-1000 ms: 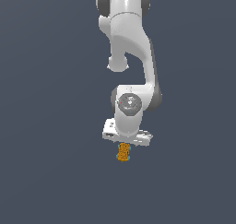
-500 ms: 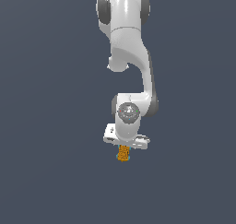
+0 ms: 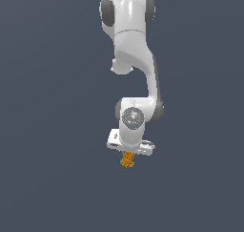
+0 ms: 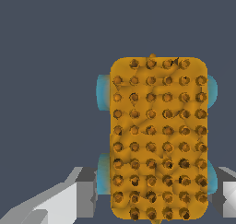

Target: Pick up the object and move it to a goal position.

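Observation:
The object (image 3: 127, 160) is a small oblong orange block with a dotted grid texture and teal bits at its sides. In the exterior view it rests just under the white hand, low in the middle of the picture, with the plain floor beneath it. My gripper (image 3: 127, 155) is shut on it from above. In the wrist view the object (image 4: 158, 135) fills the centre, and the grey-white fingers (image 4: 77, 196) stand close against its two long sides. The gripper (image 4: 156, 197) is wider than the block.
The white arm (image 3: 135, 73) rises from the hand to its shoulder at the top of the exterior view. Around it there is only a plain dark grey-blue floor; no table, edge or goal marker shows.
The arm's upper links have hardly moved; only the wrist has dropped slightly lower. The hand and the held block stay at nearly the same spot in the picture.

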`<act>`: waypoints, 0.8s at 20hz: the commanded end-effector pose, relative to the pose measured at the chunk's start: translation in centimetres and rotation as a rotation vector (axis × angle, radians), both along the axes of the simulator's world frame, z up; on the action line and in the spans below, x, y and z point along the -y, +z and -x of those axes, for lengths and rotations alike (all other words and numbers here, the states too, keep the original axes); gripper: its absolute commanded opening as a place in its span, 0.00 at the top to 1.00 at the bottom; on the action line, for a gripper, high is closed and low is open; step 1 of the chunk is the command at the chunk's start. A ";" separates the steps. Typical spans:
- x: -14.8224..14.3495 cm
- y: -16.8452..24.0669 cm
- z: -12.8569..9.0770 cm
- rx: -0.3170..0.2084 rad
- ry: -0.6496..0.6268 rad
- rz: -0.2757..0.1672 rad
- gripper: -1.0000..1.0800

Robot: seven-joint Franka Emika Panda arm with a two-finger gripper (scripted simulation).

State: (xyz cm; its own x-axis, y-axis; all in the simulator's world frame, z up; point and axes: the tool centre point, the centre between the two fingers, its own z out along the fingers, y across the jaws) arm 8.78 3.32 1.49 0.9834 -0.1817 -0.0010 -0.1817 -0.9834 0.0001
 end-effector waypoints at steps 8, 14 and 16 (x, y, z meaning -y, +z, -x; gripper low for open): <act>-0.1 0.2 0.0 0.000 0.000 0.000 1.00; -0.4 2.0 0.4 0.000 0.000 0.000 1.00; -0.6 3.0 0.6 0.000 0.000 0.000 1.00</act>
